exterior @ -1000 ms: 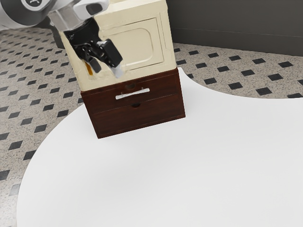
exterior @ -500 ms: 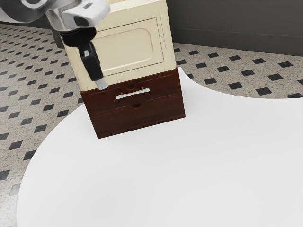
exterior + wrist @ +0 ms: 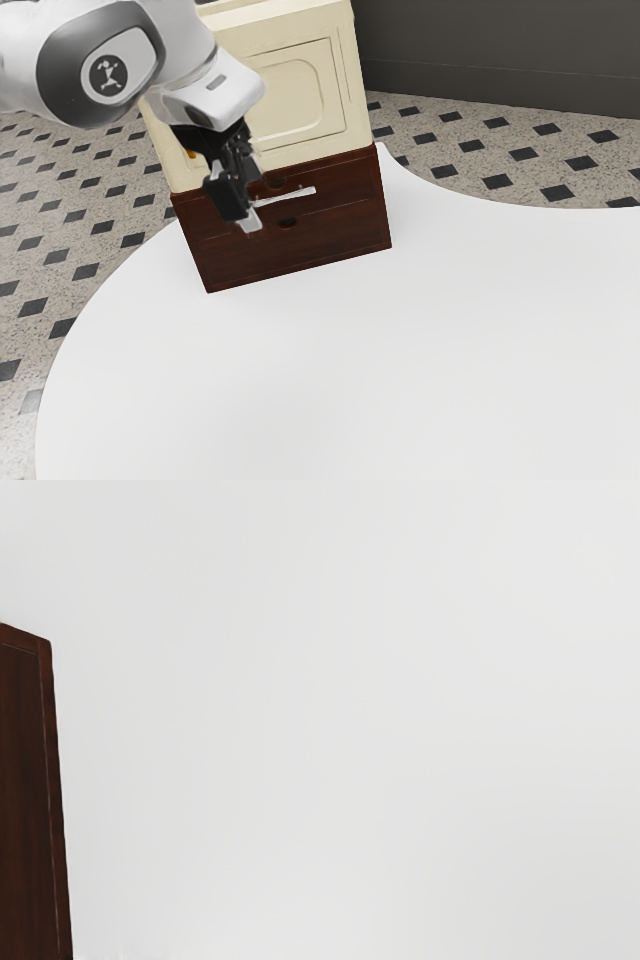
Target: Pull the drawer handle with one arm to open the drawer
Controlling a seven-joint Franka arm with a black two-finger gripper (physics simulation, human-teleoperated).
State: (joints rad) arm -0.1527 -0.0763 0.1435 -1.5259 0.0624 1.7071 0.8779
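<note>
- Claw [image 3: 254,204]: black, spread, w/ a gap betw. its two fingers; no grip on anything seen. It angles down in front of the drawers, at the handle's end toward the ext. view's left. Can't tell if it's touching the handle.
- Handle [image 3: 290,195]: pale slim bar, slightly tilted in the ext. view, mounted on the upper drawer; its near-claw end is partly hidden.
- Upper drawer [image 3: 345,182]: dark reddish-brown wood, shut, front approx. flush w/ the drawer below.
- Lower drawer [image 3: 320,242]: same wood, also shut, w/ a small dark notch [image 3: 287,222] at its top edge, under the handle.
- Cream cabinet [image 3: 285,100]: directly above the brown drawers, front w/ a rounded inset panel.
- Arm [image 3: 185,45]: white & grey, comes in from the ext. view's upper left, partly covers the cabinet.
- Surface [image 3: 400,350]: white, curved edge, drawers standing on it.
- Floor [image 3: 30,265]: speckled beige w/ dark diamonds; dark grey wall [image 3: 490,60] behind.
- Wrist view: mostly white surface, plus a strip of dark brown wood [image 3: 25,800] w/ a thin groove near its edge.
</note>
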